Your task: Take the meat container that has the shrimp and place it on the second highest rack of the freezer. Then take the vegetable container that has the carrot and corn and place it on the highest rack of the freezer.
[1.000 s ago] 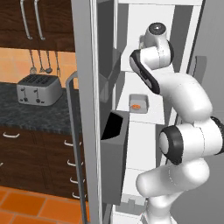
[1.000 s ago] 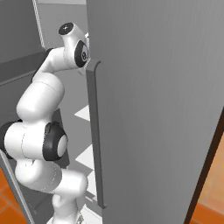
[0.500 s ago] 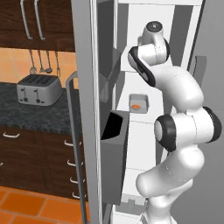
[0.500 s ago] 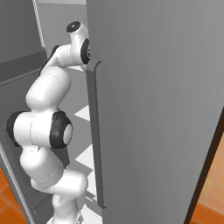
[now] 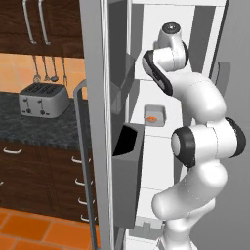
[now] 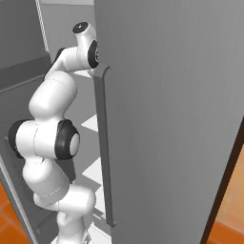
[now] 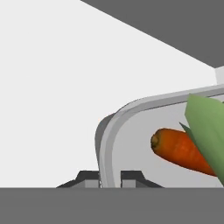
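Two dark fingers (image 7: 109,178) pinch the rounded rim of the vegetable container (image 7: 131,127), one on each side of its wall, so the gripper is clamped on that tray. Inside it lie the carrot (image 7: 181,151) and the green husk of the corn (image 7: 209,129). Beyond the tray spreads the white interior of the freezer (image 5: 156,146), where the arm reaches high up near the top. Lower down, on a white shelf, sits the meat container (image 5: 154,115) with the shrimp (image 5: 153,117) in it, so the first half looks done. Left to do, I'd say: set the held tray on the highest rack and let go.
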